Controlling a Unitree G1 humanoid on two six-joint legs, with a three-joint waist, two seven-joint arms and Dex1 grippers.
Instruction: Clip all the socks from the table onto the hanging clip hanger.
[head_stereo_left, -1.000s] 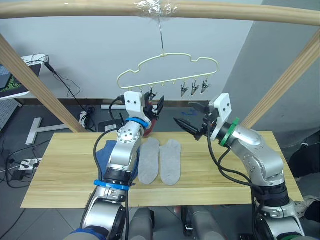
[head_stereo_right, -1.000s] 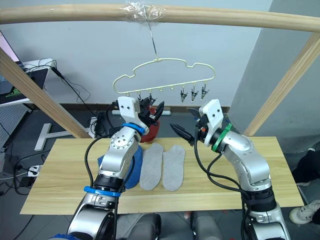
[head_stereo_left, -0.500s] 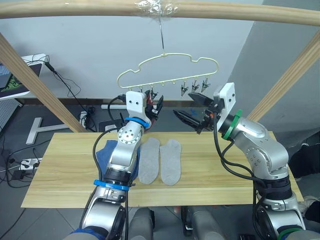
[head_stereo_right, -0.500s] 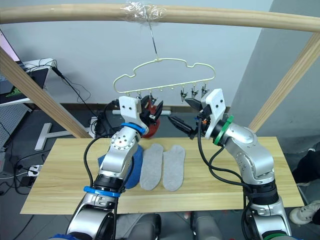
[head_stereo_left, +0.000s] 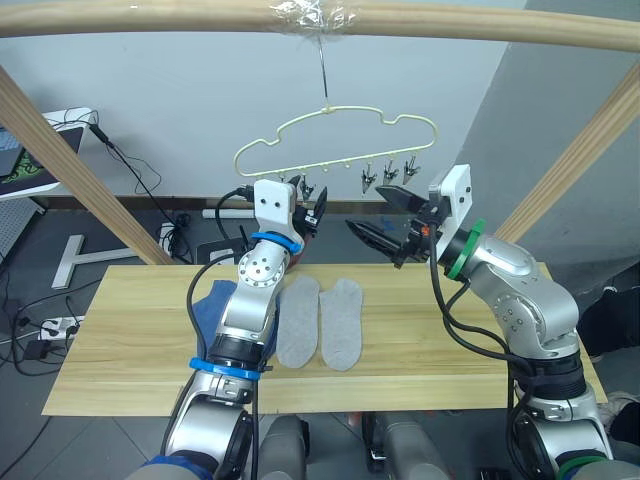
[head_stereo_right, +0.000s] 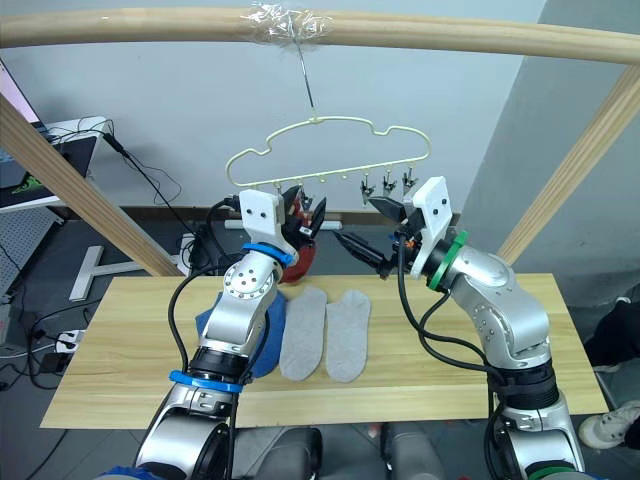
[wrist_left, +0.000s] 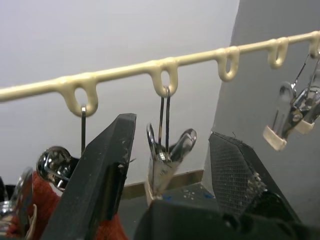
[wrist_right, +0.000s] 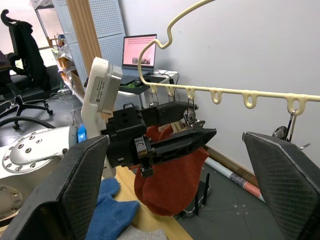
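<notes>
I count two light grey ankle socks (head_stereo_left: 320, 322) centre frame on the pale wooden table (head_stereo_left: 130, 350), two blue socks (head_stereo_left: 208, 305) left of them. One rust-red sock (wrist_right: 170, 175) hangs at the cloud-shaped yellow wire clip hanger (head_stereo_left: 335, 135), upper centre. Left gripper (wrist_left: 165, 165) jaws part open around one clip (wrist_left: 162, 162); right gripper (head_stereo_left: 385, 215) jaws wide, empty.

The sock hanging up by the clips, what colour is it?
Rust-red sock, clearest in the right wrist view.

Both tools (head_stereo_left: 311, 205) (head_stereo_left: 383, 212) raised — fingers apart
</notes>
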